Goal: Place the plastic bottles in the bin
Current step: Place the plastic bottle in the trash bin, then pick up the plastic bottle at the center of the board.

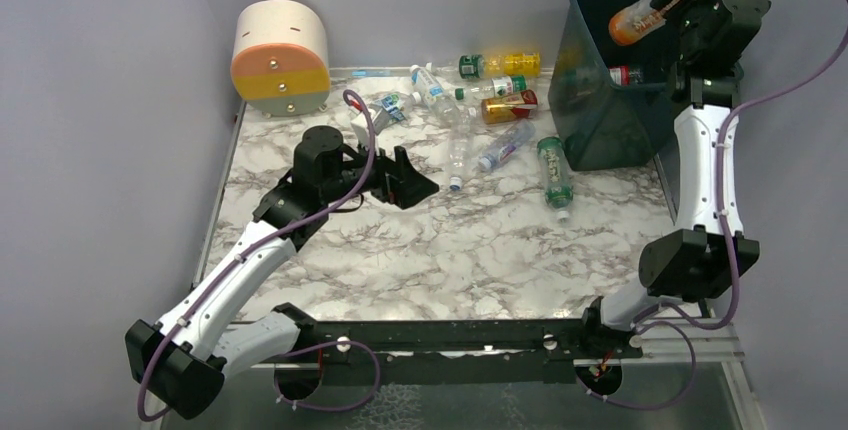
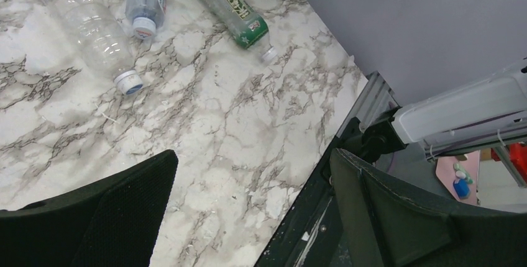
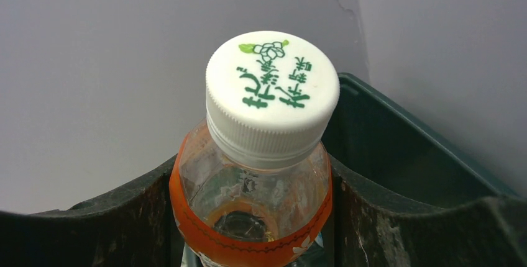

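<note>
The left gripper [image 1: 405, 178] hangs spread wide and empty, low over the marble table [image 1: 450, 260]. The loose bottles [image 1: 505, 108] lie flat just beyond it, toward the right. Further right, the bin [image 1: 600, 125] sits directly below the right gripper [image 1: 662, 12], which is clamped on an orange-labelled bottle [image 1: 635, 22]. That bottle is clear and white-capped, slanting over the bin's open top.

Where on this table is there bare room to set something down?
The near half of the table is bare, from the left end effector across to the right arm and up to the green bottle. The far strip between the drum and the bin is crowded with bottles.
</note>
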Tool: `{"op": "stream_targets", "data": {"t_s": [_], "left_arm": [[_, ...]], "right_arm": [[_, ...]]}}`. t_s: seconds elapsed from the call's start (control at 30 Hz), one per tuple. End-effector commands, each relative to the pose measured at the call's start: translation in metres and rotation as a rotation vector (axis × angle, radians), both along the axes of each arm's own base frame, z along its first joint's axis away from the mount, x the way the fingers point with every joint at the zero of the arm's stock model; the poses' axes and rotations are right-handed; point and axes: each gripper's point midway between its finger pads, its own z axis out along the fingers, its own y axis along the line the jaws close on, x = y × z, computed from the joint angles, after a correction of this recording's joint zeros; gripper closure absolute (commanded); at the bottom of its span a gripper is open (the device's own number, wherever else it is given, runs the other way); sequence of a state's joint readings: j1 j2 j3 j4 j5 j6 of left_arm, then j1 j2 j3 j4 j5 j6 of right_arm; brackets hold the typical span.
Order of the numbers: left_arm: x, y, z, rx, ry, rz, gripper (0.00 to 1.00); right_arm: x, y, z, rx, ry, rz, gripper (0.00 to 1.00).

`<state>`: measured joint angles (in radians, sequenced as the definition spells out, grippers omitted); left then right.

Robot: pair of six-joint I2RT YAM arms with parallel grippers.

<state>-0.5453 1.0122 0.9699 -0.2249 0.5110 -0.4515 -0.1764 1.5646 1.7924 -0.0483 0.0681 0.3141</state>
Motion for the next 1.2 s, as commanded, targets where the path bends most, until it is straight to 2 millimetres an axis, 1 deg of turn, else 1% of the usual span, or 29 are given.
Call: {"op": "stream_targets", "data": {"t_s": [0.0, 0.17, 0.2, 0.27, 0.3, 0.33, 0.37, 0.43, 0.5, 0.57, 0.63, 0.7, 0.73, 0.8, 0.87, 0.9, 0.97, 1.03, 1.07, 1.1, 1.17], "left_arm": [[0.005, -0.002, -0.005, 0.000, -0.004, 0.004, 0.01], [0.011, -0.006, -0.010, 0.001, 0.007, 0.007, 0.01], [0.013, -0.007, -0.011, 0.003, 0.009, 0.012, 0.01], [0.021, -0.009, -0.014, 0.007, 0.010, 0.024, 0.01], [0.026, -0.012, -0.015, 0.005, 0.011, 0.030, 0.01], [0.033, -0.015, -0.020, 0.007, 0.025, 0.038, 0.01], [0.039, -0.019, -0.021, 0.001, 0.026, 0.041, 0.01], [0.052, -0.026, -0.024, -0.015, 0.037, 0.055, 0.01], [0.068, -0.033, -0.028, -0.014, 0.039, 0.075, 0.01], [0.088, -0.041, -0.035, 0.005, 0.042, 0.093, 0.01], [0.109, -0.048, -0.048, 0.052, 0.040, 0.114, 0.01], [0.132, -0.053, -0.067, 0.122, 0.045, 0.148, 0.01], [0.142, -0.056, -0.076, 0.168, 0.036, 0.162, 0.01], [0.160, -0.065, -0.103, 0.272, 0.035, 0.179, 0.01], [0.179, -0.073, -0.129, 0.358, 0.036, 0.188, 0.01], [0.186, -0.076, -0.139, 0.389, 0.032, 0.188, 0.01], [0.198, -0.084, -0.156, 0.435, 0.031, 0.182, 0.01], [0.206, -0.097, -0.164, 0.466, -0.003, 0.165, 0.01], [0.210, -0.104, -0.165, 0.489, -0.032, 0.157, 0.01], [0.213, -0.109, -0.170, 0.525, -0.047, 0.153, 0.01], [0.222, -0.114, -0.175, 0.577, -0.048, 0.161, 0.02]], "right_arm": [[0.017, -0.020, -0.022, 0.018, 0.058, -0.056, 0.40], [0.034, -0.016, -0.063, 0.044, 0.161, -0.015, 0.30], [0.037, -0.015, -0.070, 0.050, 0.178, -0.010, 0.25], [0.041, -0.016, -0.081, 0.061, 0.206, -0.007, 0.09], [0.042, -0.015, -0.084, 0.064, 0.217, -0.004, 0.05], [0.043, -0.015, -0.085, 0.065, 0.225, -0.003, 0.02], [0.044, -0.014, -0.087, 0.067, 0.234, 0.002, 0.01], [0.044, -0.012, -0.083, 0.066, 0.236, 0.013, 0.01], [0.040, -0.009, -0.074, 0.067, 0.223, 0.028, 0.01], [0.033, -0.003, -0.059, 0.066, 0.194, 0.056, 0.01], [0.022, 0.009, -0.040, 0.063, 0.155, 0.106, 0.01], [0.007, 0.026, -0.023, 0.070, 0.117, 0.182, 0.01], [-0.001, 0.036, -0.018, 0.080, 0.104, 0.225, 0.01], [-0.020, 0.059, -0.008, 0.082, 0.071, 0.328, 0.01], [-0.040, 0.084, -0.007, 0.087, 0.062, 0.417, 0.01], [-0.048, 0.104, -0.015, 0.082, 0.076, 0.484, 0.01], [-0.068, 0.136, -0.022, 0.070, 0.098, 0.578, 0.01], [-0.089, 0.171, -0.031, 0.054, 0.115, 0.680, 0.01], [-0.098, 0.186, -0.038, 0.051, 0.127, 0.719, 0.00], [-0.108, 0.198, -0.044, 0.055, 0.138, 0.759, 0.01], [-0.124, 0.212, -0.060, 0.078, 0.171, 0.817, 0.01]]}}
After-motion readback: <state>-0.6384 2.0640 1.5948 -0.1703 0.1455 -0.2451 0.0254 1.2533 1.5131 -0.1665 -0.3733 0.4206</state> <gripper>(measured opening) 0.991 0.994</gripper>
